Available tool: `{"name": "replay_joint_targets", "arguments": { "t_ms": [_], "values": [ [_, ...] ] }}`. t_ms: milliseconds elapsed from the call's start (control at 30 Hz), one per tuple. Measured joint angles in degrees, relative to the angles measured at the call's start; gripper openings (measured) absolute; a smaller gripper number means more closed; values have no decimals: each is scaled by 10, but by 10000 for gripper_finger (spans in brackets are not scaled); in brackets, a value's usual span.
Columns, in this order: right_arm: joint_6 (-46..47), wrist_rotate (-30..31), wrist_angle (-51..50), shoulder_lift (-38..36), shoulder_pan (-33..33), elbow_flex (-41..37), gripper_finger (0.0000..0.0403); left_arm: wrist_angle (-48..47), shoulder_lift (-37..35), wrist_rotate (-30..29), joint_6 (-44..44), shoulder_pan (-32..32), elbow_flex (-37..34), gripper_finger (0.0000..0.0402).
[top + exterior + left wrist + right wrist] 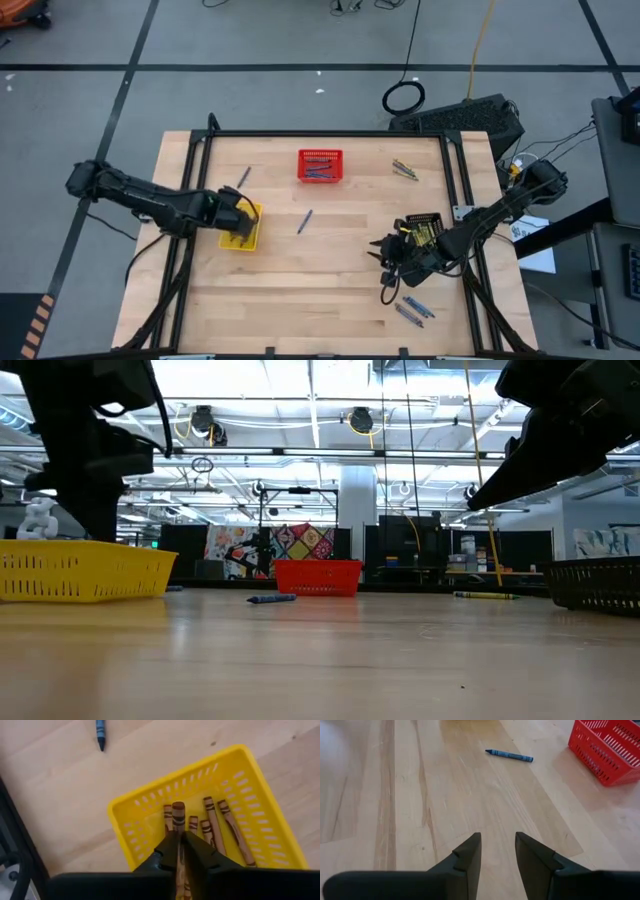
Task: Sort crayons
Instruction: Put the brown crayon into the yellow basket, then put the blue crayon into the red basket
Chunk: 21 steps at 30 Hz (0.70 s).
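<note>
Now | brown crayon (178, 815) between left gripper (180, 842) fingers | over yellow basket (270, 815)

Bright, even light falls on my table (330, 270) from ceiling lamps (360, 420), which glare white in the low view. Shadows under my arms stay soft. My near fingers (470, 855) blur slightly; the tabletop foreground looks hazy.
</note>
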Motion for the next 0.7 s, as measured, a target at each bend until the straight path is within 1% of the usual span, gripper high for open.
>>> {"name": "replay_joint_targets", "arguments": {
  "t_ms": [167,267,367,433,533,633,700],
  "values": [
    [0,0,0,0,0,0,105,-4,0,21,31,22,2,85],
    [0,-1,0,0,0,0,105,-35,-2,24,32,27,22,124],
    [0,-1,0,0,0,0,105,-65,-5,21,32,23,45,150],
    [0,-1,0,0,0,0,105,-63,-8,3,33,14,58,160],
    [0,-1,0,0,0,0,105,-42,-9,-46,43,-5,67,164],
    [0,-1,0,0,0,0,105,4,-8,-94,67,-24,67,164],
    [-2,-1,0,0,0,0,105,59,-5,-127,89,-36,61,164]
  ]
}}
